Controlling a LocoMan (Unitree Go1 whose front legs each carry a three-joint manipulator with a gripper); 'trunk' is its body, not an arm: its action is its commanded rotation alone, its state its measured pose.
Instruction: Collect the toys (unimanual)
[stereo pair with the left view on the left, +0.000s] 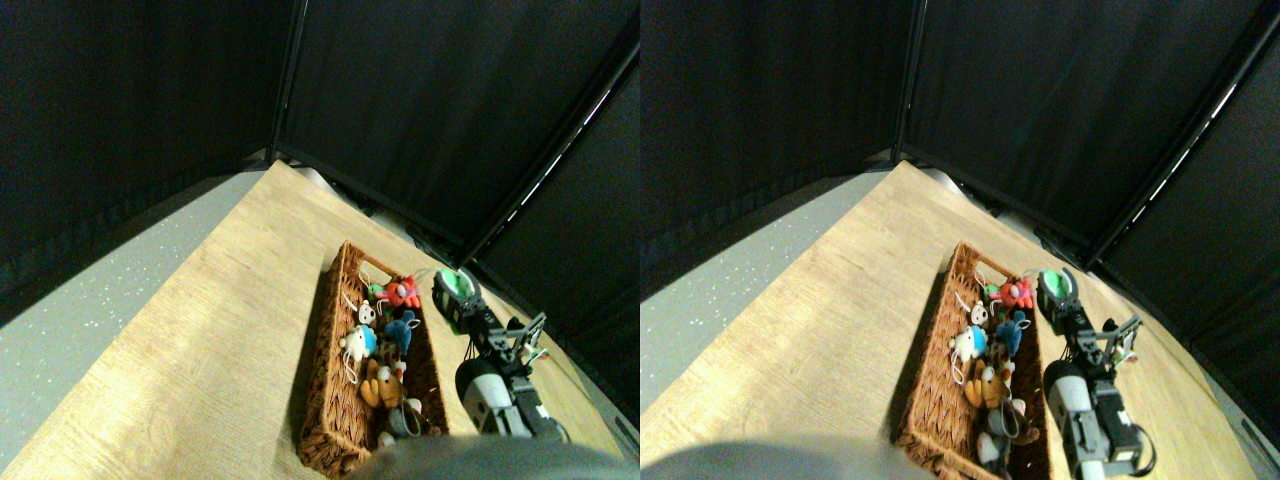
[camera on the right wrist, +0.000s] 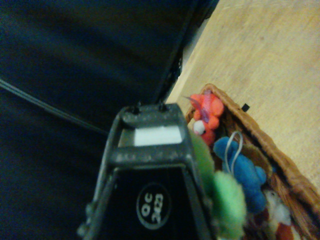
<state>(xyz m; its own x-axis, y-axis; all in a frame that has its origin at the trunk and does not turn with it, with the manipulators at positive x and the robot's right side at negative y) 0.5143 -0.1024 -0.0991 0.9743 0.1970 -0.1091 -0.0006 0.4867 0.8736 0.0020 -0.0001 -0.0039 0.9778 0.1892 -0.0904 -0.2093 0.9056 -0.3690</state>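
The robot's dark two-jaw gripper (stereo pair with the left view on the left: 455, 290) is pinching a small fuzzy green plush toy (stereo pair with the left view on the left: 457, 283) just beside the long brown wicker basket (stereo pair with the left view on the left: 330, 350), whose long side points away from the robot.

The right manipulator (stereo pair with the left view on the left: 500, 385) reaches forward from the lower right, its gripper (stereo pair with the left view on the left: 455, 290) raised at the arm's far end, jaws clamped on something green.

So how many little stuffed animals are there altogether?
8 that I can see. Seven lie in the basket: red, green, blue, two white, brown, grey. Another green one is in the pincer, beside the basket. Others may be hidden.
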